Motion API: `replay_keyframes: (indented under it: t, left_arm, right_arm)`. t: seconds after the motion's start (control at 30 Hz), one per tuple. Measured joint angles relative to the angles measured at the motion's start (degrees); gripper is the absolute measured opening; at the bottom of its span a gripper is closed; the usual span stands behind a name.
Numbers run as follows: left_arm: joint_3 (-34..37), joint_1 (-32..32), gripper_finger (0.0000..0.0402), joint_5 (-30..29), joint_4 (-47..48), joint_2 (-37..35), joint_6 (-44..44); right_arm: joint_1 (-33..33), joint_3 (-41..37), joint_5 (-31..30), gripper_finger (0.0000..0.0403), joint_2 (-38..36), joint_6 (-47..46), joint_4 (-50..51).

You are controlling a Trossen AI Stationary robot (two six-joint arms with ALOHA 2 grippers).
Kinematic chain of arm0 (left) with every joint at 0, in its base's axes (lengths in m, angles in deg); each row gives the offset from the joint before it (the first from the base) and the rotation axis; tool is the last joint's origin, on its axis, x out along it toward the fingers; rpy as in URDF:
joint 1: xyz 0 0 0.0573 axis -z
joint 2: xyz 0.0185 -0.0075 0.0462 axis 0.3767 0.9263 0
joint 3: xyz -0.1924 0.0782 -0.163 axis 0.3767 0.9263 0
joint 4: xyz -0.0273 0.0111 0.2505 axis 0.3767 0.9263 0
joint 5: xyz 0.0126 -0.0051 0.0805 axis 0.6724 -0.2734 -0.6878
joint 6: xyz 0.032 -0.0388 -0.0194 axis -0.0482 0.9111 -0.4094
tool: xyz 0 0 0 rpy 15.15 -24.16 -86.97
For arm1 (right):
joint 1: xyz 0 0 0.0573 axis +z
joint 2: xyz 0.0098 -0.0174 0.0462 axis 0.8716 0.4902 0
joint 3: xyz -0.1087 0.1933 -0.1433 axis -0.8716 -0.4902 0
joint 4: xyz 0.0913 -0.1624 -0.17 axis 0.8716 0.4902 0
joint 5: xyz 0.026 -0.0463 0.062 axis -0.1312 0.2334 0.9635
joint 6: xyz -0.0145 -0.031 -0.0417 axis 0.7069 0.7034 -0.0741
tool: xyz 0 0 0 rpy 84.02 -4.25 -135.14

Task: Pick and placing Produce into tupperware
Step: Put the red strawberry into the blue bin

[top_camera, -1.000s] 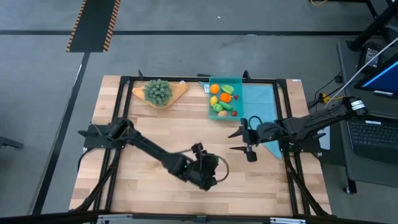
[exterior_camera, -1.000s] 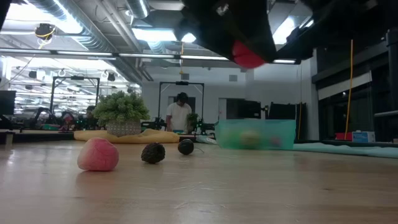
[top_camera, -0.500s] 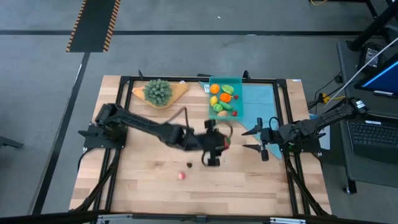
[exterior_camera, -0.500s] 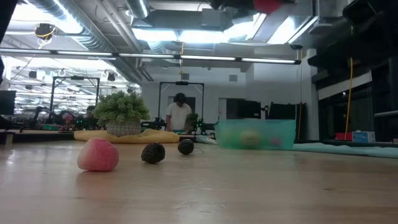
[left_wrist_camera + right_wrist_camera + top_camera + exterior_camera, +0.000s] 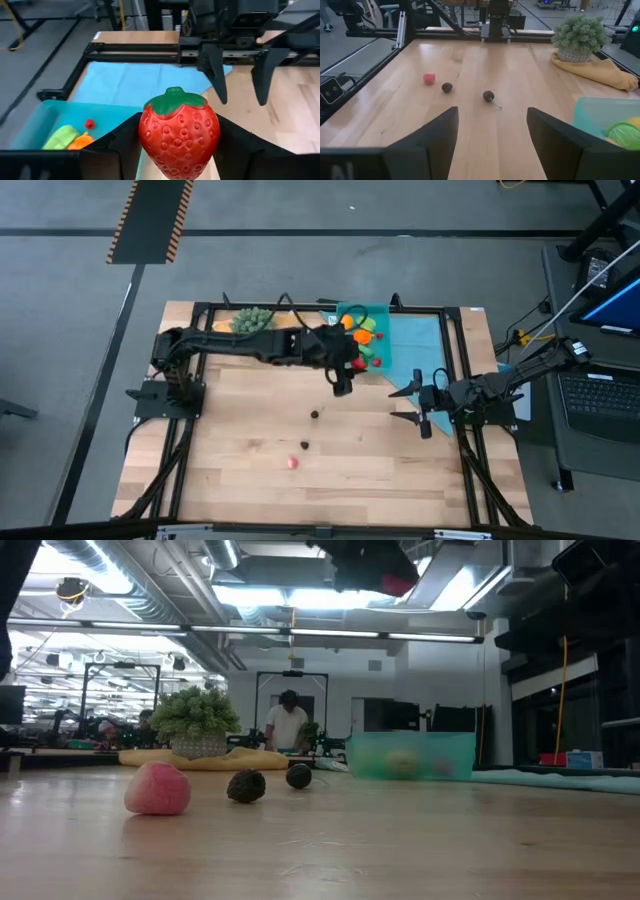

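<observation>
- The wooden table (image 5: 230,440) carried everything, with a black frame around its edge.
- The left arm (image 5: 240,345) reached across the far side of the table, ending at the near edge of the tupperware.
- The right arm (image 5: 500,385) waited at the table's right side, over the near tip of the light-blue cloth (image 5: 415,340).
- The tupperware (image 5: 382,312), a teal box, sat at the far side of the table partly on the cloth, with orange, yellow, green and red produce inside.
- The bushy green plant (image 5: 252,320) stood on its tan cloth at the far edge, partly behind the left arm.
- The left gripper (image 5: 177,145) held a red strawberry (image 5: 178,132) between its fingers, closed against its sides, above the tupperware's near rim.
- The right gripper (image 5: 492,145) stood with its fingers spread apart and nothing between them.
- A pink-red piece (image 5: 292,463) lay on the open wood near the table's front.
- Two small dark pieces (image 5: 305,445) (image 5: 315,415) lay apart from each other on the wood, between the pink-red piece and the tupperware.
</observation>
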Motion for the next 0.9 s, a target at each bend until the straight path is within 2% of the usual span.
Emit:
replay_keyframes:
  t: [0.2,0.37,0.5,0.7,0.9]
  left_arm:
    - [6.6,-3.0,0.019,6.2,-9.9,0.0,-1.0]
    - [16.3,-4.7,0.019,6.3,-22.1,0.0,0.1]
    - [23.5,-5.5,0.019,10.6,-33.0,-1.2,1.2]
    - [32.7,-5.9,0.019,10.6,-37.7,-8.1,1.5]
    - [45.2,-5.7,0.019,9.5,-46.0,-17.0,1.5]
  right_arm:
    - [-0.2,0.0,0.0,0.0238,0.0,2.8,-0.2]
    - [-0.2,0.0,-0.1,0.0238,0.0,2.9,-0.2]
    - [-0.2,0.0,-0.1,0.0238,0.0,2.9,-0.3]
    - [-0.9,0.0,-0.1,0.0238,0.7,2.5,-2.0]
    - [-6.1,0.1,-0.1,0.0238,4.6,-0.5,-7.1]
